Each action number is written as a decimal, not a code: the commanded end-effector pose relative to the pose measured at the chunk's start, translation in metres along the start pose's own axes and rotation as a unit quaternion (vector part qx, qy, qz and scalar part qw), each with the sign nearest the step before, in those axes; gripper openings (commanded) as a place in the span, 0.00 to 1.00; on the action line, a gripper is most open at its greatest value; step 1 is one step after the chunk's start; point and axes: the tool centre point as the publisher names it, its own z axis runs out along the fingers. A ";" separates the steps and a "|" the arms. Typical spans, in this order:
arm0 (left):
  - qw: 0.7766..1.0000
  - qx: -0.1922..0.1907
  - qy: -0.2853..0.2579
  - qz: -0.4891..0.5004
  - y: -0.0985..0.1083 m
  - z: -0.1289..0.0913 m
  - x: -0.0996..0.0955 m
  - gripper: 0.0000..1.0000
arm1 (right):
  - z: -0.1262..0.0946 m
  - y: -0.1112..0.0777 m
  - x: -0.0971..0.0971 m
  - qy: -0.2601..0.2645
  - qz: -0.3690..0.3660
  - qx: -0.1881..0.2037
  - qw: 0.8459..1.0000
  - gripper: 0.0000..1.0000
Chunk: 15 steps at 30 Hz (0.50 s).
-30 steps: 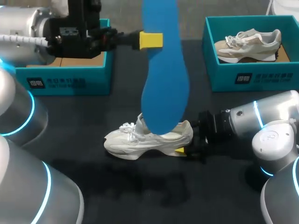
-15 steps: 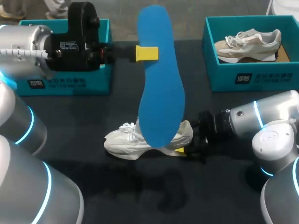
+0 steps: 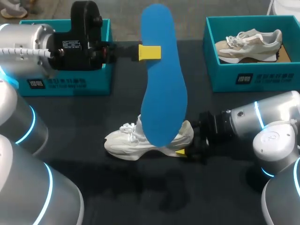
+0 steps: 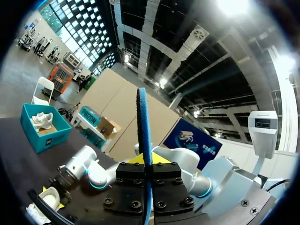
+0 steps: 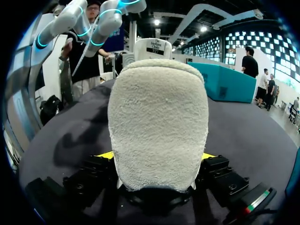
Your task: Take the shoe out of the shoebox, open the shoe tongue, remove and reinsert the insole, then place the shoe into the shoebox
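Above the shoe [image 3: 123,140], the insole [image 3: 161,84] hangs lower — left hand [image 3: 150,51] gripping.

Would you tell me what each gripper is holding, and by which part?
Left gripper: insole, by its side edge near the upper end. Right gripper: shoe, by its heel.

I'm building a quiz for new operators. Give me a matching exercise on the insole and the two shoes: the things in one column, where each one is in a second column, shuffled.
Things
1. insole
2. white shoe
3. beige shoe

Places
A. lying in the right box
B. held upright in the left end effector, above the table
C. on the table, heel between the right end effector's fingers

Pairs: 1-B, 2-C, 3-A
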 end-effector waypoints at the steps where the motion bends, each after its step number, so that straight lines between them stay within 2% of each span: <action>1: 1.000 0.000 0.001 0.000 0.000 0.002 -0.001 0.00 | 0.001 -0.001 0.002 -0.001 0.000 0.002 1.000 1.00; 5: 1.000 0.000 0.001 0.000 0.000 0.002 -0.001 0.00 | 0.001 -0.001 0.002 -0.001 0.000 0.002 1.000 1.00; 10: 1.000 0.000 0.001 0.000 0.000 0.002 -0.001 0.00 | -0.013 0.000 0.009 -0.014 0.012 0.019 1.000 1.00; 15: 1.000 0.000 0.001 0.000 0.000 0.002 -0.001 0.00 | -0.026 0.011 0.015 -0.025 0.014 0.044 0.999 1.00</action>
